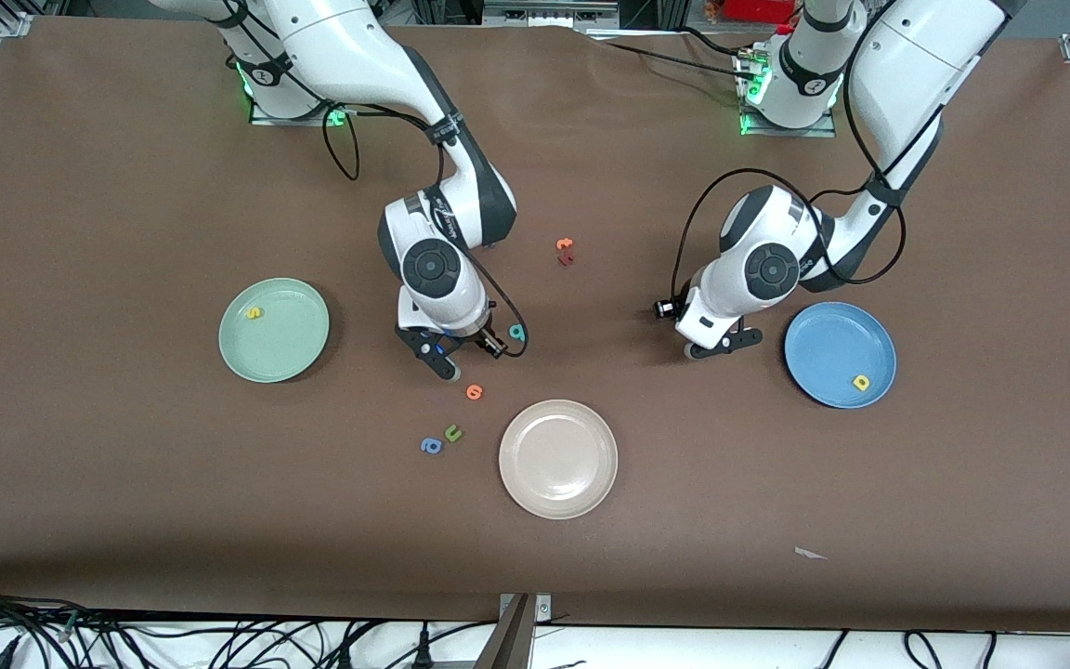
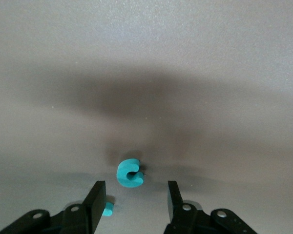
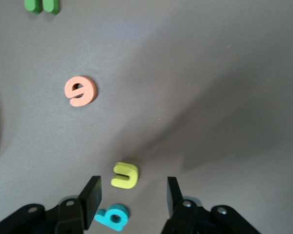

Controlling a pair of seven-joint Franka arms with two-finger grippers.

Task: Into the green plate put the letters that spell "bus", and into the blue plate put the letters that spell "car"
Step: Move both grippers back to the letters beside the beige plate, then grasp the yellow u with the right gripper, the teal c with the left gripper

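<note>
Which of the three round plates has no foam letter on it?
The cream-white plate, nearest the front camera. The pale green plate holds a yellow letter, and the blue plate another yellow letter.

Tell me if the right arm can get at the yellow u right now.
Probably yes: the right claw hangs open over the yellow u, nothing between, though the teal b lies close by.

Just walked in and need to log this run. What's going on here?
Two arms are sorting foam letters into plates. The green plate holds a yellow s; the blue plate holds a yellow D. The right gripper, open, is over a yellow u; the left gripper, open, is over a teal c.
</note>
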